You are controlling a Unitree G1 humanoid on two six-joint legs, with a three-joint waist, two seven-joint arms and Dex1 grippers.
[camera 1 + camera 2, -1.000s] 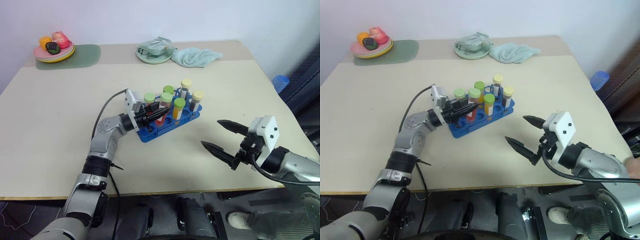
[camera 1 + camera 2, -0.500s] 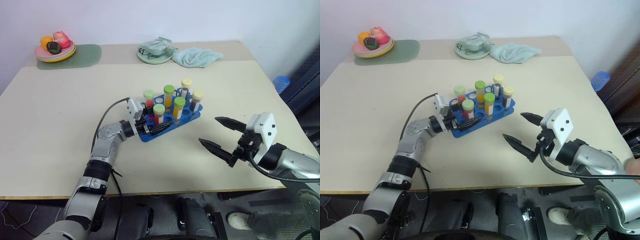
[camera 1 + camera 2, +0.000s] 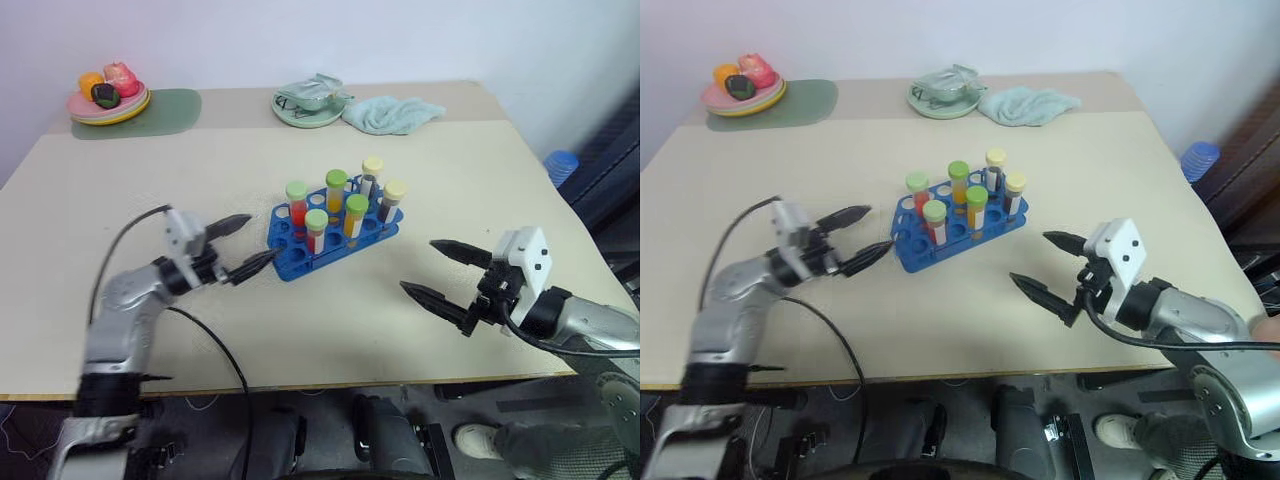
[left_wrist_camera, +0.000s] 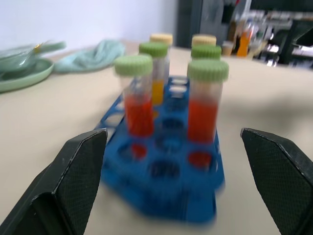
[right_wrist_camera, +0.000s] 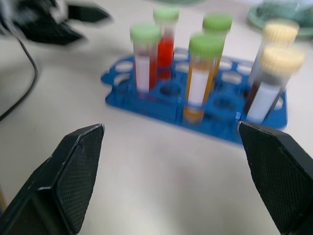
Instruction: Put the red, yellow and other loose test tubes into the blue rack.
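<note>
The blue rack (image 3: 290, 262) stands mid-table with several capped test tubes upright in it. A pinkish-red tube with a pale green cap (image 3: 316, 228) is in the front row, a yellow one with a green cap (image 3: 355, 216) beside it, and a dark tube with a cream cap (image 3: 393, 200) at the right end. My left gripper (image 3: 257, 239) is open and empty, a short way left of the rack, pointing at it. In the left wrist view its fingers (image 4: 73, 186) frame the rack (image 4: 166, 196). My right gripper (image 3: 418, 265) hangs open and empty, to the right of the rack and nearer the table's front edge.
A plate of toy food (image 3: 108, 98) on a green mat sits at the far left corner. A pale green dish (image 3: 310, 104) and a crumpled light blue cloth (image 3: 392, 112) lie at the far edge. A black cable trails from my left wrist.
My left gripper opened, let go of the pinkish-red tube now standing in the rack's front row, and drew back to the left. The right arm has stayed put.
</note>
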